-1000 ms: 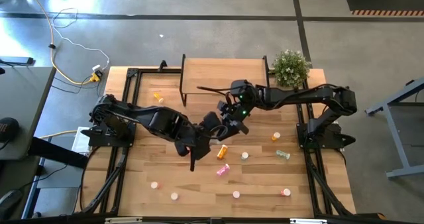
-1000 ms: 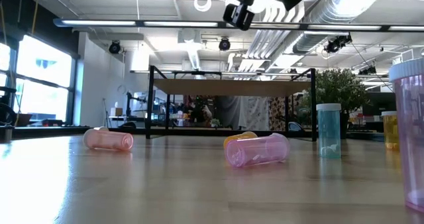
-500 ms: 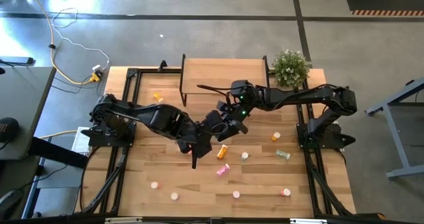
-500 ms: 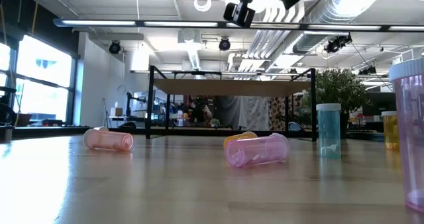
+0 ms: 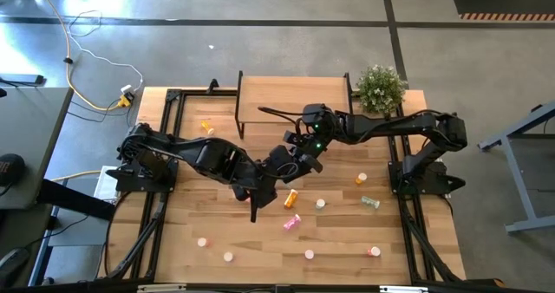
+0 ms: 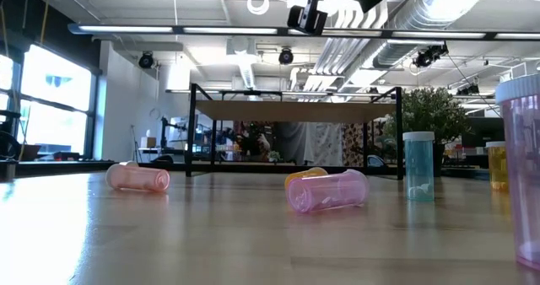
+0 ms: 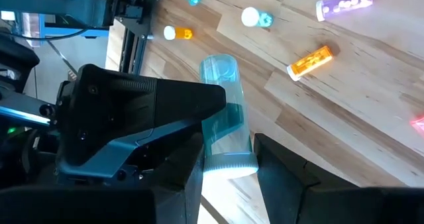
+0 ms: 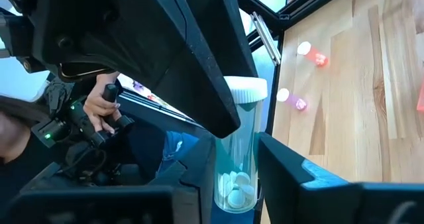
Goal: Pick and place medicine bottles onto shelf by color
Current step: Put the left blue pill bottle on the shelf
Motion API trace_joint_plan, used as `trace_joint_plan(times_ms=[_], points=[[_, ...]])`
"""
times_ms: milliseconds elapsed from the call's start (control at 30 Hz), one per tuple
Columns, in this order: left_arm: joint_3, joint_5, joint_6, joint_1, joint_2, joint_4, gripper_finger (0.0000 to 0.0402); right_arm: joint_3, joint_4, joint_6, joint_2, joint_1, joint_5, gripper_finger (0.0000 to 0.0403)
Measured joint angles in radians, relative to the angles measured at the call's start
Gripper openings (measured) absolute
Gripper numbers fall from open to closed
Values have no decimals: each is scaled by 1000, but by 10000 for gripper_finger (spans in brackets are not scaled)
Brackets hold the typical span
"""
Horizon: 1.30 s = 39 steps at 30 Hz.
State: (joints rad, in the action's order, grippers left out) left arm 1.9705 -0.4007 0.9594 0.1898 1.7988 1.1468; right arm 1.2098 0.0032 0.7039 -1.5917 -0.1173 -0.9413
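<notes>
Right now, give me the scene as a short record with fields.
held item: blue-green bottle with white cap, up off the table near its middle
left gripper: shut on the blue-green bottle
right gripper: at the same bottle, facing the left gripper
shelf: at the table's far edge, no bottle seen on it
loose bottles: scattered on the table, some lying down, some upright

In the high view the two grippers meet mid-surface, and their dark bulk hides the teal bottle (image 7: pixel 225 114) between them. In the low view a pink bottle (image 6: pixel 527 167) is cut off by the right edge, and the arm overhead runs off the top. Beyond the right wrist's fingers (image 8: pixel 291 177), a person's hand (image 8: pixel 103 105) shows only partly, perhaps holding a controller.
</notes>
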Motion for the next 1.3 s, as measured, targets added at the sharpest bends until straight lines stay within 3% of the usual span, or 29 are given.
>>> trace_joint_plan(times_ms=[267, 567, 800, 1300], points=[[0, -24, 5, 0, 0, 1, 115, 0, 0, 6, 0, 0, 0, 80], [0, -76, -13, 7, 0, 2, 177, 0, -6, 7, 0, 0, 9, 79], [0, -150, -130, 29, 0, 36, 213, 0, -8, 7, 0, -4, 51, 79], [0, -169, -406, 43, -43, 193, 216, -1, -130, -56, 0, -105, 130, 79]])
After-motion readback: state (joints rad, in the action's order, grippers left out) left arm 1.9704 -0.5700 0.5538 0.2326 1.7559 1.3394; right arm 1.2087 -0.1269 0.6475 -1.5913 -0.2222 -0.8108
